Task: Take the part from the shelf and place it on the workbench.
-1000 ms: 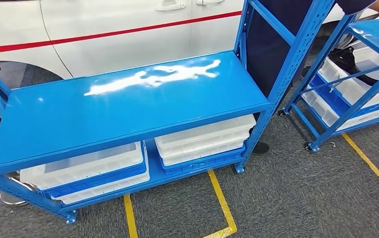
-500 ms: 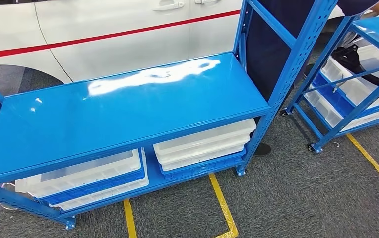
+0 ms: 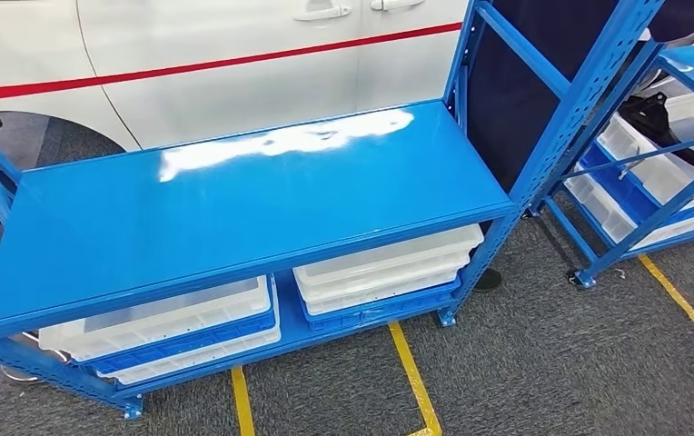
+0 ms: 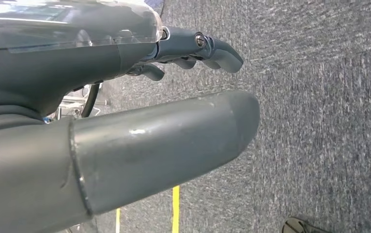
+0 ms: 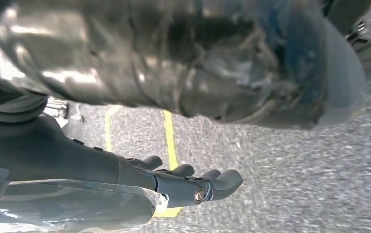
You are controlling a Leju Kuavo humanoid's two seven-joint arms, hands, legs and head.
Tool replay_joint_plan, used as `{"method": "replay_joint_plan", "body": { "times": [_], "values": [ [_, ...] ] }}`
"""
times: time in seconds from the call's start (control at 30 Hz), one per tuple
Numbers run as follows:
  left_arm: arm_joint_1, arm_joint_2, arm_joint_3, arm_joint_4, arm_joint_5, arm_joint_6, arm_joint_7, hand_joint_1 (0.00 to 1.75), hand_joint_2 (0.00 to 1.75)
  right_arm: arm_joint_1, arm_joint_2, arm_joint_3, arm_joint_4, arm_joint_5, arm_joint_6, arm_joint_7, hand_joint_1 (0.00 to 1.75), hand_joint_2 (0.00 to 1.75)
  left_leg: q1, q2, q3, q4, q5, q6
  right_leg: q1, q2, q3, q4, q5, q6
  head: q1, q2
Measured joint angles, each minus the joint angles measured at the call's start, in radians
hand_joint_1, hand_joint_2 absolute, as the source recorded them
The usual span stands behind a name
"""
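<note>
The black glossy crinkled thing [image 5: 198,58] in the right wrist view is the right hand's own thumb. A black item [image 3: 652,113] sits in a white bin on the blue wheeled shelf [image 3: 634,154] at far right, but I can't say for sure it is the part meant. Change vs a sec ago: the whole head view has slid a bit, i.e. the camera moved, not the things. The blue steel workbench w/ flat bare top [image 3: 234,218] now sits slightly more to the right and stays square in front. That reads as the robot lining up w/ the bench, placing not yet begun. Right fingers [image 5: 222,180] are nearly straight, close together and apart from the black thumb, w/ grey carpet [image 5: 271,160] showing between. The thumb clamps nothing. Left hand [image 4: 125,121] hangs over carpet: fingers [image 4: 217,51] lightly curled, thumb [image 4: 174,141] straight and well off them, holding nothing, touching nothing.
</note>
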State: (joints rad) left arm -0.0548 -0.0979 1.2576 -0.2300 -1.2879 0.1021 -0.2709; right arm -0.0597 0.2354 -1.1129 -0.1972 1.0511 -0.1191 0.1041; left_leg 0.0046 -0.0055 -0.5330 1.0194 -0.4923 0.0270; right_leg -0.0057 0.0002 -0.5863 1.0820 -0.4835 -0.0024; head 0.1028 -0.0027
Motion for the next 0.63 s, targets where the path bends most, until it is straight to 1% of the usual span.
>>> {"method": "replay_joint_plan", "body": {
  "times": [0.03, 0.07, 0.1, 0.2, 0.23, 0.27, 0.33, 0.4, 0.47, 0.57, 0.63],
  "values": [
    [0.000, 0.000, 0.000, 0.000, -0.001, 0.001, 0.002, 0.00, 0.00, -0.001, 0.000, -0.001, 0.000, 0.000, -0.002, 0.000, 0.00, 1.31, -0.001, 0.000, 0.000, 0.001, -0.002, -0.005, 0.003, 0.000, 0.011, -0.029, 0.006, -0.004, 0.000, 0.000],
    [-0.001, -0.001, 0.000, 0.000, -0.002, 0.002, 0.002, 0.00, 0.00, -0.001, 0.000, -0.002, 0.000, 0.000, -0.007, 0.002, 0.00, 1.75, -0.002, 0.000, -0.001, 0.000, -0.003, -0.010, 0.006, 0.001, 0.014, -0.038, 0.003, -0.006, 0.000, 0.000],
    [-0.002, -0.001, 0.000, 0.000, -0.002, 0.003, 0.003, 0.00, 0.00, -0.002, 0.000, -0.004, 0.000, 0.000, -0.012, 0.007, 0.00, 1.75, -0.002, 0.000, 0.000, 0.000, -0.005, -0.009, 0.004, 0.001, 0.015, -0.043, 0.004, -0.004, 0.000, 0.000],
    [-0.002, -0.001, 0.000, 0.000, -0.004, 0.004, 0.005, 0.00, 0.00, -0.001, 0.000, -0.008, 0.000, 0.003, -0.034, 0.034, 0.00, 1.75, -0.003, 0.000, 0.004, -0.005, -0.003, 0.007, 0.003, 0.003, 0.019, -0.051, 0.007, -0.001, 0.000, 0.000],
    [-0.002, -0.001, 0.000, 0.000, -0.005, 0.005, 0.006, 0.00, 0.00, -0.001, 0.000, -0.010, 0.000, 0.005, -0.041, 0.039, 0.00, 1.75, -0.003, 0.000, 0.005, -0.007, -0.002, 0.008, 0.004, 0.003, 0.019, -0.050, 0.006, -0.002, 0.000, 0.000],
    [-0.002, -0.001, 0.000, 0.000, -0.005, 0.007, 0.008, 0.00, 0.00, -0.002, 0.001, -0.012, 0.000, 0.006, -0.047, 0.040, 0.00, 1.75, -0.002, 0.000, 0.006, -0.010, -0.001, 0.005, 0.004, 0.003, 0.019, -0.050, 0.005, -0.004, 0.000, 0.000],
    [-0.002, 0.000, 0.000, 0.000, -0.003, 0.010, 0.012, 0.00, 0.00, -0.002, 0.001, -0.015, 0.000, 0.006, -0.052, 0.038, 0.00, 1.75, -0.002, 0.000, 0.008, -0.014, -0.001, 0.004, 0.004, 0.003, 0.020, -0.050, 0.004, -0.007, 0.000, 0.000],
    [-0.002, 0.001, 0.000, 0.000, -0.001, 0.010, 0.016, 0.00, 0.87, -0.003, 0.001, -0.017, 0.000, 0.006, -0.052, 0.038, 0.00, 1.75, -0.002, 0.000, 0.010, -0.017, 0.000, 0.000, 0.005, 0.003, 0.021, -0.050, 0.002, -0.010, 0.000, 0.000],
    [-0.002, 0.000, 0.000, 0.000, 0.000, 0.013, 0.020, 0.00, 1.75, -0.003, 0.001, -0.019, 0.000, 0.006, -0.052, 0.037, 0.00, 1.75, -0.001, 0.000, 0.010, -0.018, 0.000, -0.006, 0.006, 0.003, 0.021, -0.049, 0.002, -0.012, 0.000, 0.000],
    [-0.003, 0.000, 0.000, 0.000, 0.000, 0.020, 0.026, 0.00, 1.75, -0.004, 0.001, -0.022, 0.000, 0.009, -0.053, 0.042, 0.00, 1.75, 0.000, 0.000, 0.011, -0.018, 0.000, -0.015, 0.007, 0.002, 0.022, -0.048, 0.001, -0.013, 0.000, 0.000],
    [-0.003, 0.000, 0.001, 0.000, 0.001, 0.020, 0.027, 0.00, 1.75, -0.004, 0.001, -0.022, 0.000, 0.012, -0.054, 0.051, 0.00, 1.75, 0.000, 0.000, 0.011, -0.018, 0.000, -0.017, 0.007, 0.002, 0.022, -0.048, 0.001, -0.013, 0.000, 0.000]
  ]
}}
